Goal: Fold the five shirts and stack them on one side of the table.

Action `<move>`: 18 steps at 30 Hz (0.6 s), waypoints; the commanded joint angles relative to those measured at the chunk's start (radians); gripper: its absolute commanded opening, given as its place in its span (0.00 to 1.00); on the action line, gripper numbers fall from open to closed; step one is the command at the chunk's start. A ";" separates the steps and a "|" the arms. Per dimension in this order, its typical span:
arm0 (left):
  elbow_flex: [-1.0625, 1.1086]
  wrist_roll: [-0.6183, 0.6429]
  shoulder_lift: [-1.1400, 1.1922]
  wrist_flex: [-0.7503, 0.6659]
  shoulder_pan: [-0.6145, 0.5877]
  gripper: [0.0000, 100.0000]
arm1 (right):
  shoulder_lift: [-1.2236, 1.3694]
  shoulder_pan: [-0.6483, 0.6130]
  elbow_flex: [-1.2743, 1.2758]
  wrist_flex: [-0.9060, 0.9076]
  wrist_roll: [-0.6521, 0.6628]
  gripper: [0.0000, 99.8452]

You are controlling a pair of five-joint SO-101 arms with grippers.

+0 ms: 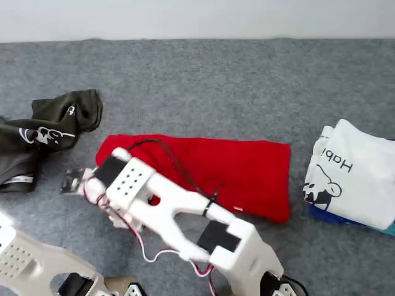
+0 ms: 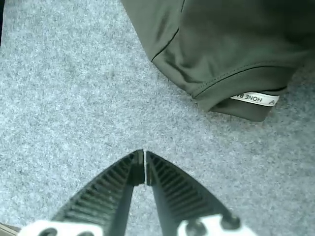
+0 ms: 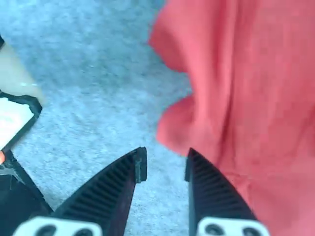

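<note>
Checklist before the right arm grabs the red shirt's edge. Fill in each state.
1. The right gripper is open: ok.
2. The red shirt has its edge between the jaws: not ok, the edge lies just beyond the tips.
3. The left gripper is shut, empty, over the grey table cover: ok.
4. The dark shirt lies apart from the red one: ok.
5. The white shirt sits folded on top of the stack at the table's side: ok.
</note>
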 commanded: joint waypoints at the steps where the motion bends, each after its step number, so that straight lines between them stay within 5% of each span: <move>1: -0.044 -0.009 -0.025 -0.017 -0.003 0.02 | 0.059 -0.002 -0.041 -0.005 -0.002 0.10; 18: -0.044 -0.009 -0.021 -0.017 -0.003 0.02 | 0.240 0.067 -0.048 -0.082 0.061 0.09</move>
